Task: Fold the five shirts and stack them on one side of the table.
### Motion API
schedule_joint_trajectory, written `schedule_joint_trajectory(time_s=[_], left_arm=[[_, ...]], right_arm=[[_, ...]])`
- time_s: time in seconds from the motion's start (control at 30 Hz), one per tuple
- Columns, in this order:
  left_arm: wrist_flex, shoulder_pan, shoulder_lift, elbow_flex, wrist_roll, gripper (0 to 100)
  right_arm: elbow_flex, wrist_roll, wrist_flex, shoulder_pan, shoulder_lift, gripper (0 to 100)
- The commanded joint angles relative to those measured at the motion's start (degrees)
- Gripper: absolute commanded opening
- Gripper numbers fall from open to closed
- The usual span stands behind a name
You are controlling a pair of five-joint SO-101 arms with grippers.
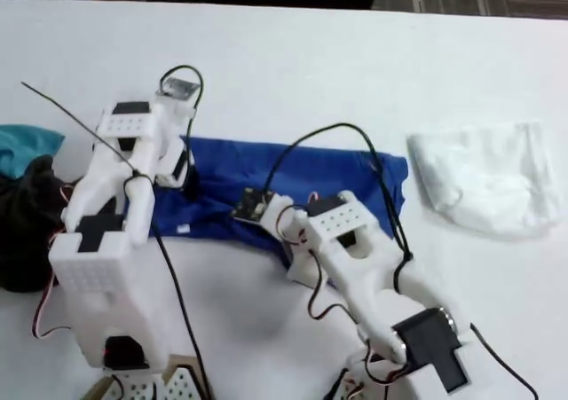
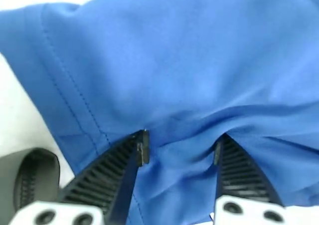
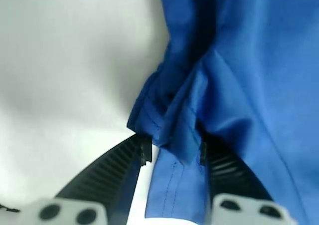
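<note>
Evidently, a skewed fold is risked: the blue shirt's (image 1: 328, 169) hem is pinched by the right gripper (image 3: 173, 152), left gripper (image 2: 180, 150) spread.

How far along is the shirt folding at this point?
Early. Done: a white shirt lies bundled at one side of the table, arguably folded; no stack yet. In hand: both arms are on the blue shirt, the right gripper pinching a bunched edge, the left gripper over its cloth. Left: a teal garment and a black garment lie heaped at the other side.
</note>
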Motion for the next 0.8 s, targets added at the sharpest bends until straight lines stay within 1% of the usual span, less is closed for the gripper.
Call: schedule_joint_trajectory(time_s=[0.0,0.13,0.2,0.3,0.43,0.6,0.7,0.77], left_arm=[[-1.9,-0.7,-2.8,0.0,-0.4,23],[-2.7,-0.7,-2.7,0.5,-0.3,23],[-5.0,-0.5,-2.8,2.3,-0.3,23],[-8.7,-0.4,-2.8,5.2,-0.4,23],[-9.8,-0.4,-2.9,5.9,-0.2,23],[-10.0,-0.4,-2.8,5.8,-0.1,23],[-10.9,0.1,-2.8,6.2,-0.1,23],[-10.9,0.2,-2.8,6.2,-0.1,23]], right_arm=[[-1.1,-0.3,0.1,2.3,2.4,16.6],[-1.0,-0.3,0.1,2.5,2.6,1.2],[-1.0,-0.3,0.1,2.6,2.4,3.3],[-1.3,-0.3,0.1,2.5,2.1,1.9],[-1.6,0.2,0.7,2.5,2.0,2.1],[-8.9,0.4,8.6,2.5,2.0,2.1],[-15.9,4.0,13.6,2.6,2.1,2.1],[-20.5,5.2,15.9,3.2,2.4,2.1]])
